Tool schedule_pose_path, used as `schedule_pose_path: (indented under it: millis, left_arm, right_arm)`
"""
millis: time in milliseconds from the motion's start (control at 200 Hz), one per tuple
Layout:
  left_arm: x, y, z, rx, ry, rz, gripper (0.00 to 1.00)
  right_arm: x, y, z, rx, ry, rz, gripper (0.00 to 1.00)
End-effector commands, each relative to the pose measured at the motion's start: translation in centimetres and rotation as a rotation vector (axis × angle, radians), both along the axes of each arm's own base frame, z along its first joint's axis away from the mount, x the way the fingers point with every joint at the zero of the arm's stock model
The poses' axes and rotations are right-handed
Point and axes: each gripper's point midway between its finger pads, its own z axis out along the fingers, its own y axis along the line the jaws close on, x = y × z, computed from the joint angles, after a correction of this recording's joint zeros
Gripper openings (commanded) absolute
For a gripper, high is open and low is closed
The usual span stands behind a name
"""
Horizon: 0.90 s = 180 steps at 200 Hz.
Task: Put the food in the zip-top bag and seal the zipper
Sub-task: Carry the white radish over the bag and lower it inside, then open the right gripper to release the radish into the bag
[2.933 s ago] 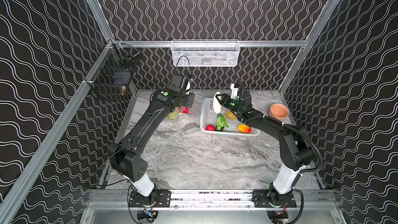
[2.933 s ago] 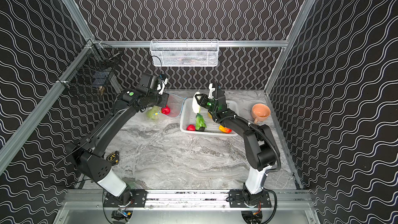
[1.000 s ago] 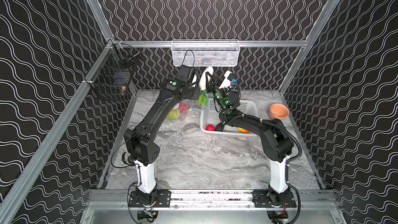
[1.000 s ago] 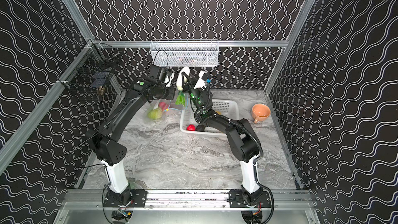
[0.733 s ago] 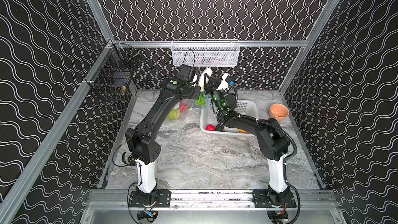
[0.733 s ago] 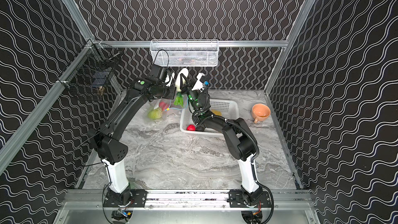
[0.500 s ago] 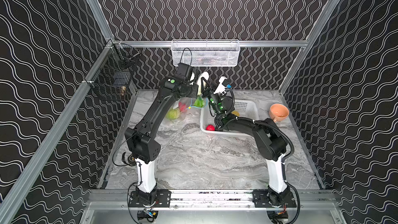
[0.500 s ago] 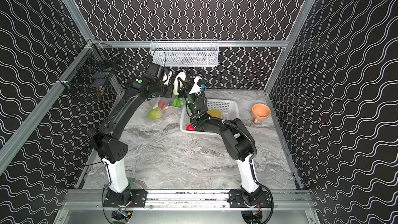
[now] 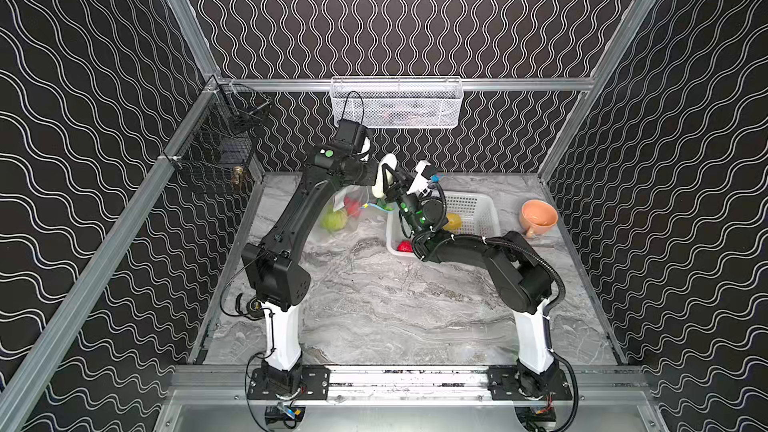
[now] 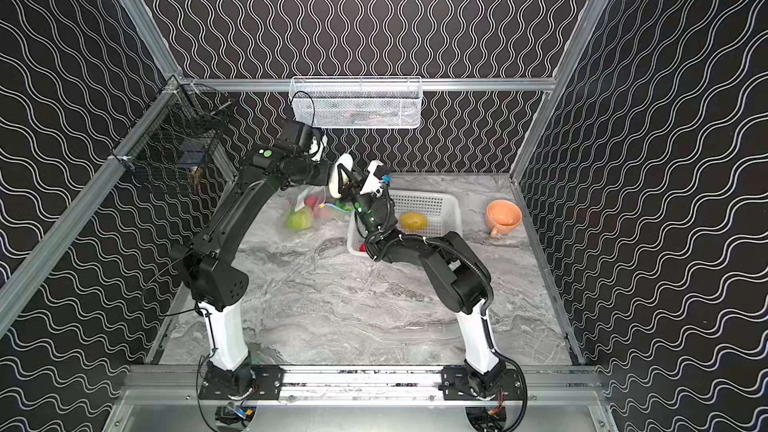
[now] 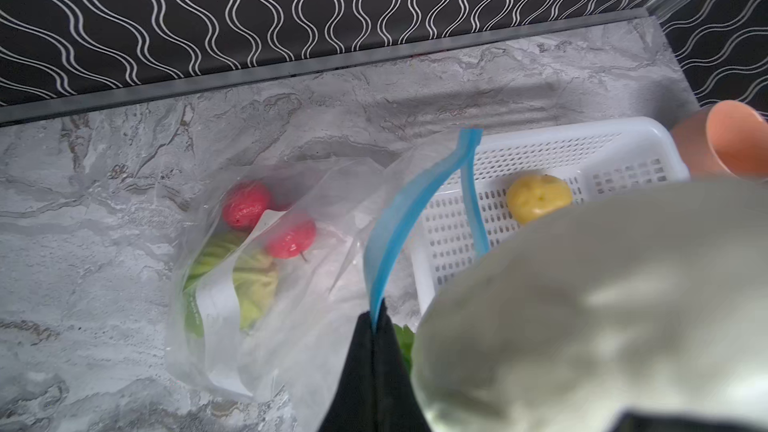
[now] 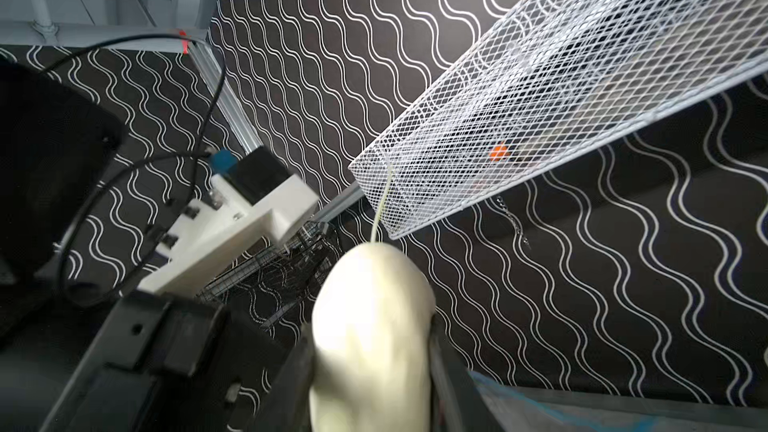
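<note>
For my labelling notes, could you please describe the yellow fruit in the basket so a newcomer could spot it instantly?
Find the white perforated basket beside the orange cup. The yellow fruit lies inside it; its only visible neighbour there is a small red piece.

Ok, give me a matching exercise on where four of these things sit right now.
Things: 1 white radish, 2 green melon, 3 yellow fruit, 4 orange cup.
Places: A in the white basket, B on the table, C in the right gripper, D inside the zip-top bag.
Pairs: 1-C, 2-D, 3-A, 4-B.
</note>
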Motion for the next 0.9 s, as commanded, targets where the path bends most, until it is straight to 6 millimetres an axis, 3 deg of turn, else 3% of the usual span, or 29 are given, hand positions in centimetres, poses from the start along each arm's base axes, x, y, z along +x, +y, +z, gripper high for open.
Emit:
schedule_pose_path:
  millis: [0, 290, 425, 581, 661, 746, 836, 896]
  left_arm:
    - [0.0, -0.1, 0.6, -0.022, -0.007, 0.006, 0.0]
    - [-0.1, 0.2, 1.4, -0.009, -0.033, 0.003, 0.0]
    - [-0.1, 0.2, 1.4, -0.008, -0.035, -0.002, 0.0]
    - [-0.1, 0.0, 1.7, -0.018, -0.04, -0.007, 0.0]
    - [-0.1, 0.0, 1.8, -0.021, -0.042, -0.008, 0.0]
    - [-0.2, 0.0, 2.0, -0.022, -0.046, -0.01, 0.0]
    - [-0.2, 0.0, 1.9, -0.02, -0.046, -0.012, 0.0]
    - [-0.3, 0.0, 1.9, -0.018, -0.046, -0.013, 0.0]
  right_arm:
    - [-0.4, -0.8, 1.4, 0.045, -0.047, -0.029, 0.04]
    - [-0.2, 0.3, 0.1, -0.021, -0.047, -0.053, 0.0]
    - [-0.2, 1.2, -0.9, -0.048, -0.036, -0.037, 0.07]
    - [-0.1, 2.3, -1.9, -0.099, -0.035, -0.037, 0.09]
    - [0.0, 2.2, -2.2, -0.105, -0.031, -0.053, 0.16]
    - [0.1, 2.1, -2.3, -0.113, -0.031, -0.065, 0.34]
    - [0.2, 2.1, -2.0, -0.124, -0.039, -0.071, 0.38]
    - [0.3, 2.2, -1.7, -0.131, -0.041, -0.074, 0.47]
